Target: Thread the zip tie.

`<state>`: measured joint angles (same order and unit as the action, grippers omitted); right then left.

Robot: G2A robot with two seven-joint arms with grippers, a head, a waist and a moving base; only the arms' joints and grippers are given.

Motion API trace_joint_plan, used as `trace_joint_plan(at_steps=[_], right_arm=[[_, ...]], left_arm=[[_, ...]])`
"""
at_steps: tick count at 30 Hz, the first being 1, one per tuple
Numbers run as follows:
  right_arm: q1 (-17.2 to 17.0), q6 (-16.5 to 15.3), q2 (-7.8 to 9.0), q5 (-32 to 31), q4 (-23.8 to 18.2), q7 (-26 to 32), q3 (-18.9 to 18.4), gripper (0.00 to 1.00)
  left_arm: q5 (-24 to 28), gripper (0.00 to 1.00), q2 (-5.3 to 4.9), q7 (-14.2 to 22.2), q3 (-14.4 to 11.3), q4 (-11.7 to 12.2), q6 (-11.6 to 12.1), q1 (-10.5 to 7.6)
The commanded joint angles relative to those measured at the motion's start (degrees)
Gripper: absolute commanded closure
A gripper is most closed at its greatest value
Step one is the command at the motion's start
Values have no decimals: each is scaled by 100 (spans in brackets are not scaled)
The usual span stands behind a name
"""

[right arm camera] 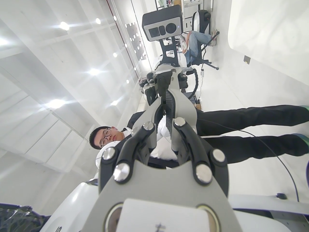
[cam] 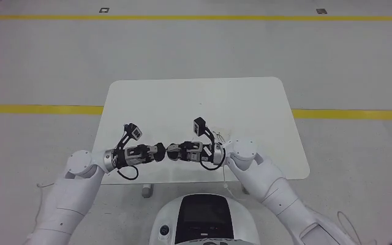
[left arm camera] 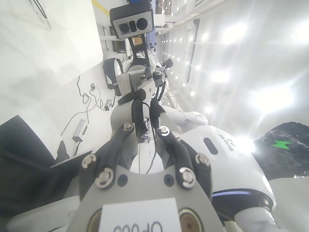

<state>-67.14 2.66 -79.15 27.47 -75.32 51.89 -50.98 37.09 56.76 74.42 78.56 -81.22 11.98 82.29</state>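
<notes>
**Tips nose to nose: line up before pushing**

The white table (cam: 257, 104) lies under both arms, which bend inward over its near edge. The left gripper (cam: 160, 151) and the right gripper (cam: 173, 150) point straight at each other. Their tips are just apart and held above the table, not on it.

In its wrist view, the right gripper's fingers (right arm camera: 172, 107) are drawn almost together. A thin dark strip pinched at their tips looks to be the zip tie (right arm camera: 165, 106). That reading is a judgement, since the strip is very small. The left gripper stands nearly shut, but whether it has the tie's other end cannot be told.

The step in hand seems to be feeding the tie's tail into its head. Doing it well probably calls for squaring both wrists on one line first, then closing the gap slowly along that line. A thin strap will likely bend aside if it meets the slot off-centre. A firm pinch close to the tail's tip would make the free length short and stiff.
</notes>
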Motion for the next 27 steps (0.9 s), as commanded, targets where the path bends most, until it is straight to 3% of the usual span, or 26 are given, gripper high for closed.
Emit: trace_joint_plan(at_steps=[1, 5, 9, 15, 16, 17, 18, 19, 27], right_arm=[[-13, 0, 8, -5, -37, 13, -1, 100], [-30, 2, 24, -21, -87, 54, -1, 100], [-42, 0, 41, -56, -120, 112, 5, 100], [-52, -33, 56, -34, -134, 137, 9, 100], [-52, -32, 58, -31, -134, 138, 11, 91], [-51, -29, 60, -29, -134, 137, 13, 62], [-52, -26, 62, -22, -136, 125, 11, 16], [-54, -29, 64, -14, -138, 97, 2, 0], [-144, -70, 133, -20, -228, -53, -215, 0]], left_arm=[[-3, 93, -7, -7, -11, -3, 11, 0], [5, 91, -17, -33, -38, -6, 16, 1], [4, 100, -27, -64, -67, -12, 22, 1], [1, 100, -43, -78, -113, -27, 34, 9], [5, 100, -46, -77, -116, -28, 38, 14], [8, 100, -49, -76, -117, -28, 43, 21], [12, 100, -54, -77, -115, -26, 48, 27], [14, 100, -58, -79, -113, -25, 52, 30], [15, 100, -91, -92, -90, -47, 89, 57]])
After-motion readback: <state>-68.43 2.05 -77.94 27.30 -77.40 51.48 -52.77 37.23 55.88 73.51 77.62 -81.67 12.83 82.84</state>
